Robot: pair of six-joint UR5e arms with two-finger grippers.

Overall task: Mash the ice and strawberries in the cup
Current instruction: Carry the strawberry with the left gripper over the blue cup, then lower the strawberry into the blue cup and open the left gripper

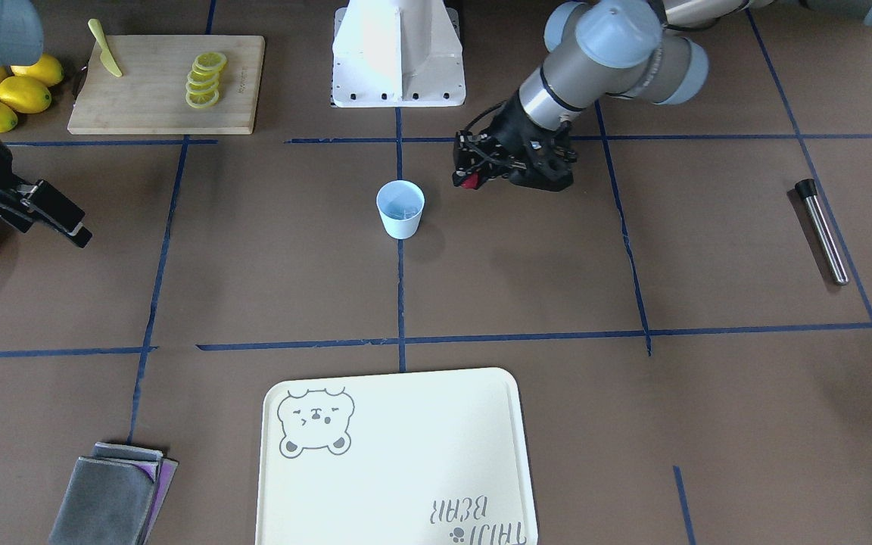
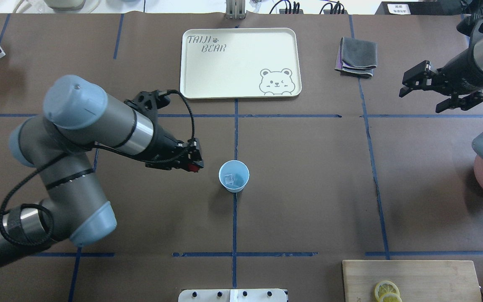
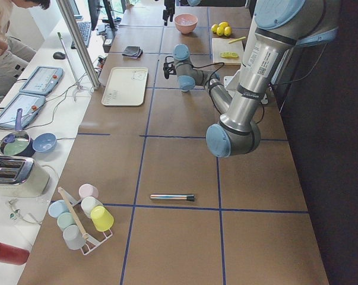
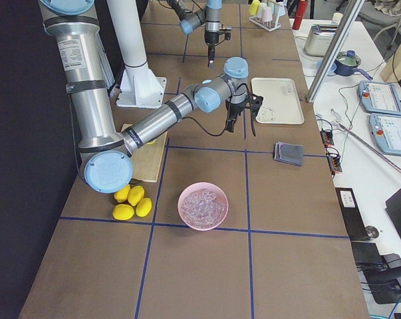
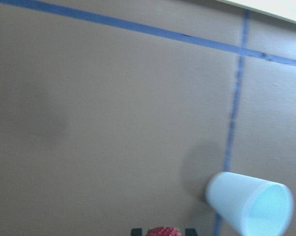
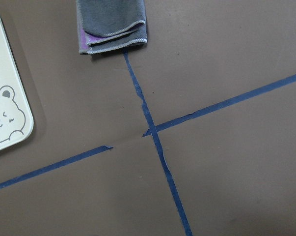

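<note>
Strawberry (image 5: pixel 163 231) clenched in left end effector (image 2: pixel 194 162), beside cup (image 1: pixel 402 225) holding ice (image 2: pixel 232 180); next, carry over rim, release. Right end effector (image 2: pixel 419 102) released.

The small pale-blue tapered cup (image 2: pixel 234 176) stood mid-way across the brown paper-covered surface (image 2: pixel 308 188), with clear glassy ice chunks (image 2: pixel 233 180) in it. The left tool (image 2: pixel 195 164) sat just left of it, with a small dark-red berry (image 2: pixel 192 168) between its fingers. Beyond the cup lay the cream rectangular tray (image 2: pixel 208 75), and a folded grey cloth (image 2: pixel 357 56) lay to its right.

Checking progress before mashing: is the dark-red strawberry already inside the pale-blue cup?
No, the small dark-red strawberry sits in the left pincer, apart from the pale-blue tapered cup.
</note>
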